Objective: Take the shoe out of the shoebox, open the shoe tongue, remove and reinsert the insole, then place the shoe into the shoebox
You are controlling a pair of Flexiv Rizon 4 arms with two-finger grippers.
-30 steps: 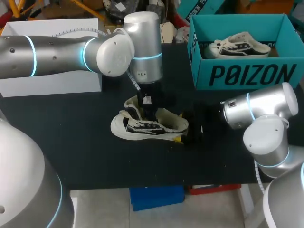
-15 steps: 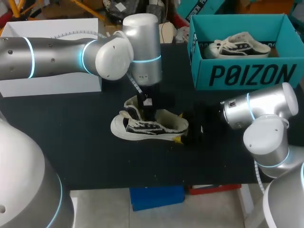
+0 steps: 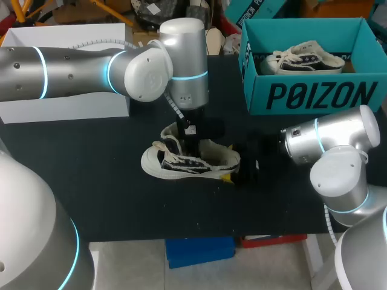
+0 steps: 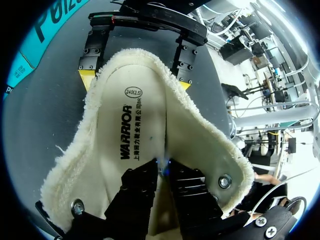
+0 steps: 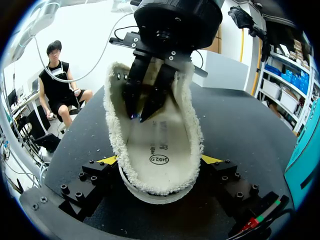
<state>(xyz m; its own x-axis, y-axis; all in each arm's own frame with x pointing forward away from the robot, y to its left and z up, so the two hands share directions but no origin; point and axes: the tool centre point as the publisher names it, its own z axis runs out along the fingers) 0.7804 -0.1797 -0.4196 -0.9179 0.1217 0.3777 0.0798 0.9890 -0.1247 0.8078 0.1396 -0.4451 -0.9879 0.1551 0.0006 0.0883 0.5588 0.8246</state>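
The shoe [image 3: 190, 160] lies on its sole near the middle of the desk [image 3: 109, 199], toe toward the left edge. The left tool [image 4: 162, 167] reaches down into its opening, tips pressed together on the insole [image 4: 135, 130]; whether they nip it cannot be told. The right tool [image 5: 159, 161] pinches the shoe's heel, one yellow tip on each side. The shoebox [image 3: 314, 93] stands at the desk's far right corner, well apart, with a second shoe [image 3: 305, 57] inside.

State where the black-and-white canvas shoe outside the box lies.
Head view: the shoe lies central on the black table, left of the teal shoebox, left gripper inside it, right gripper clasping its heel.
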